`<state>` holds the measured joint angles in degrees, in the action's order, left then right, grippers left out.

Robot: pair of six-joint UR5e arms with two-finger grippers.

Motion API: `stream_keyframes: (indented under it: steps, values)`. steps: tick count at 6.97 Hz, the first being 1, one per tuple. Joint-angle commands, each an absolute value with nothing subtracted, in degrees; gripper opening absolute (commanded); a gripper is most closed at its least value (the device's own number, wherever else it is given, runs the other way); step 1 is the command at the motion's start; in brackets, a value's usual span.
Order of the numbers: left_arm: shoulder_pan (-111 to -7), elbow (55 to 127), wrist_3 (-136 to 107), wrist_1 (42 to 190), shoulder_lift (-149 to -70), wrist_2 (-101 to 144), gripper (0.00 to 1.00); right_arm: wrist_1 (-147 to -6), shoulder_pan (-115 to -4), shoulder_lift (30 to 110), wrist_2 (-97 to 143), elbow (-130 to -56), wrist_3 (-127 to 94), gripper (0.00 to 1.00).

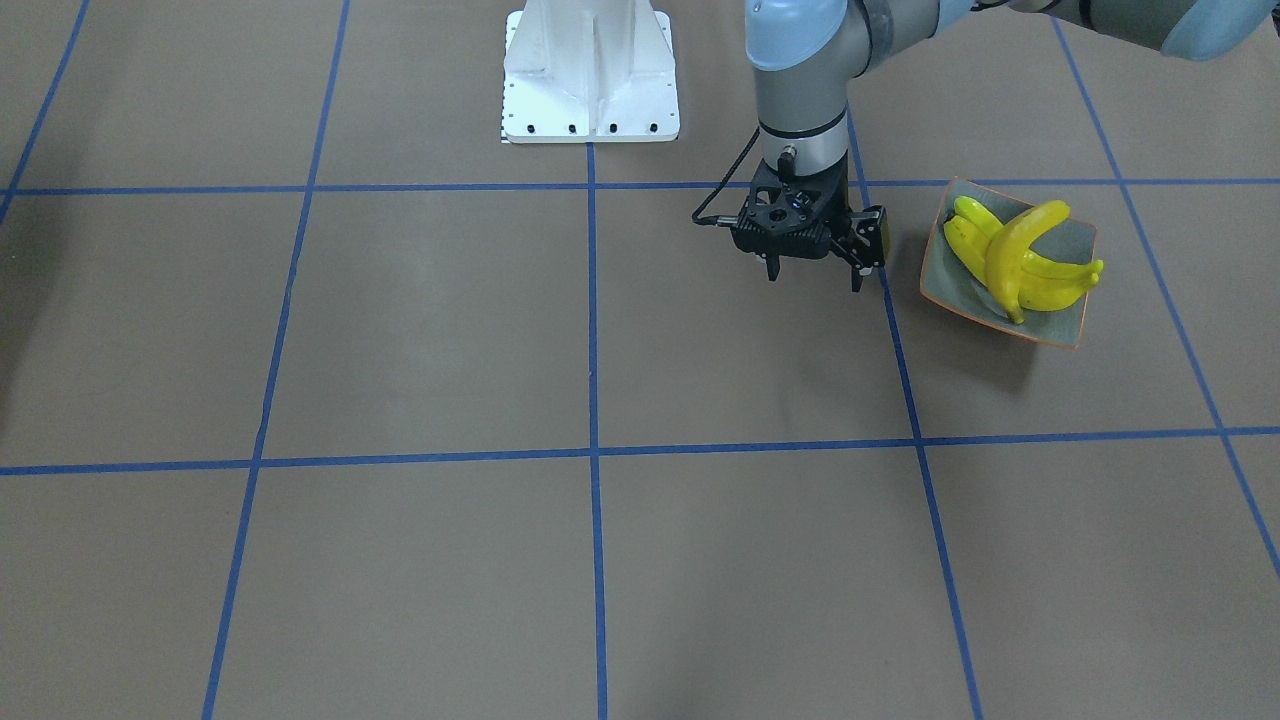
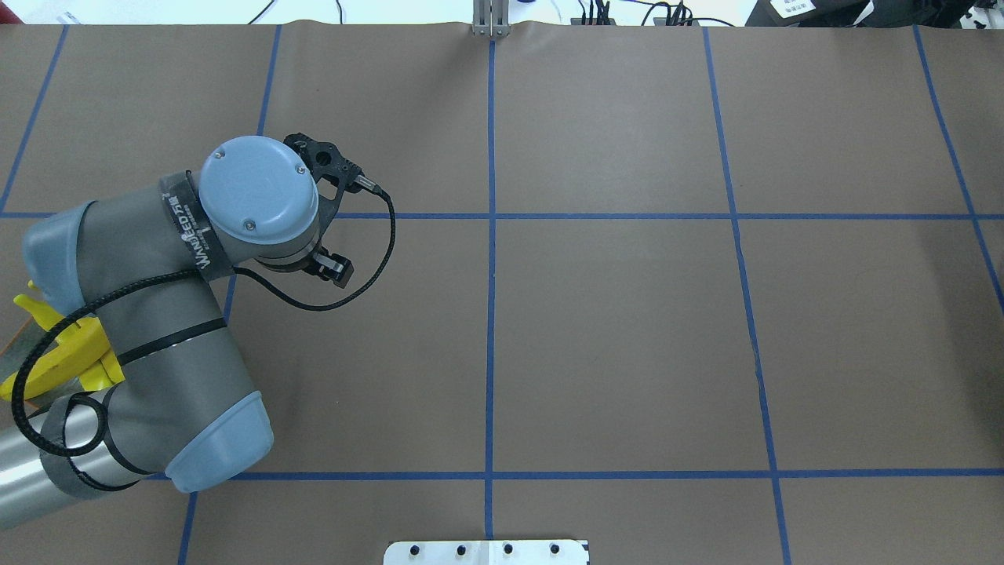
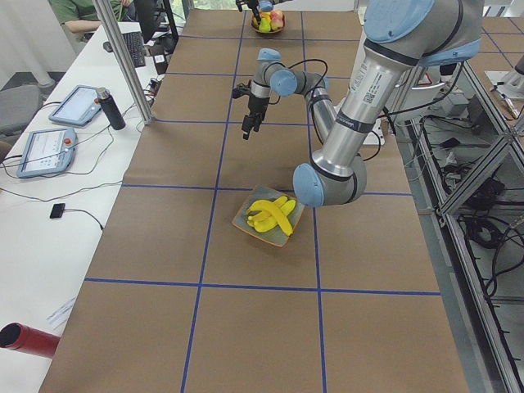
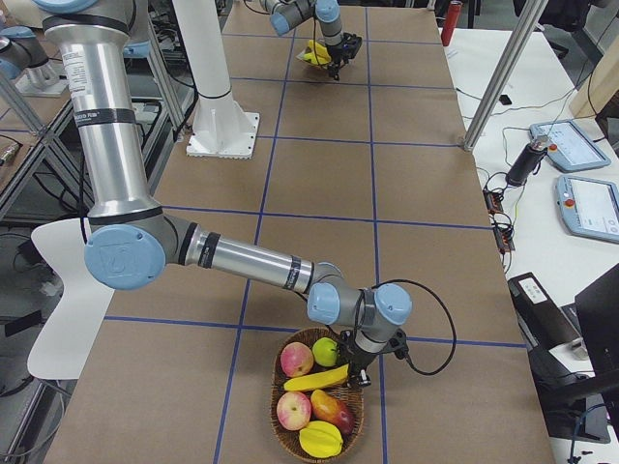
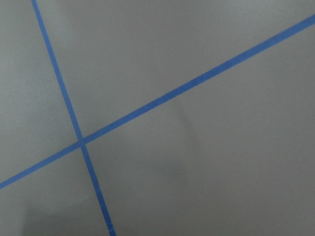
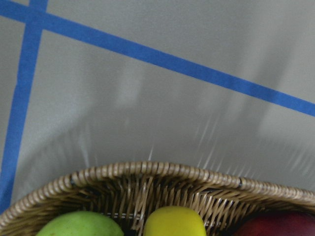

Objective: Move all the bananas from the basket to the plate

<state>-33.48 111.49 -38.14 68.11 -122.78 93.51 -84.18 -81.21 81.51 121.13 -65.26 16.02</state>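
The whole scene is carried by a long worktop (image 1: 420, 330), which is covered in brown paper and divided into large squares by blue tape. Along its operators' edge a white desk (image 3: 49, 188) is seen, with two tablets (image 3: 74, 105), a dark bottle (image 3: 110, 109) and loose cables on it. Aluminium posts (image 3: 123, 57) are fixed between desk and worktop.

A white robot base (image 1: 590, 80) is bolted at the middle of the robot's edge. The left arm (image 2: 157, 314) is bent over the worktop's left half. The right arm (image 4: 242, 261) is stretched low towards the end edge on the robot's right.

At that end edge, about midway across, a wicker basket (image 6: 162, 172) is placed. It is filled with apples and other fruit, and one banana (image 4: 314, 379) lies across them. The plate (image 1: 1080, 245) is set in the left half, nearer the robot's edge than the operators', and yellow bananas (image 1: 1020, 265) are heaped on it, one arched over the rest.

The left gripper (image 1: 815, 282) is held above bare paper just beside the plate, with its fingers spread apart and nothing between them. The right gripper (image 4: 360, 375) is lowered at the basket's rim by the banana. How far it is parted cannot be told.
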Motion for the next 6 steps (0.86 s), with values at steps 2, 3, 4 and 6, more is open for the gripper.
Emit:
stream_keyframes:
  steps: [2,3,4,6]
  values:
    - [-33.4,111.5,-38.2,68.1,-123.0,93.5,1.00,-83.9,-81.2,81.5,120.8,-65.9,16.4,0.00]
    - [-33.3,111.5,-38.2,68.1,-123.0,93.5,1.00,-84.0,-81.2,81.0,120.7,-66.5,16.5,0.00]
    - [-33.3,111.5,-38.2,68.1,-122.9,93.5,1.00,-84.6,-81.4,81.1,121.0,-68.0,16.5,0.00]
    - [-33.4,111.5,-38.2,68.1,-122.9,93.6,1.00,-84.6,-82.9,81.8,120.6,-69.5,16.5,0.00]
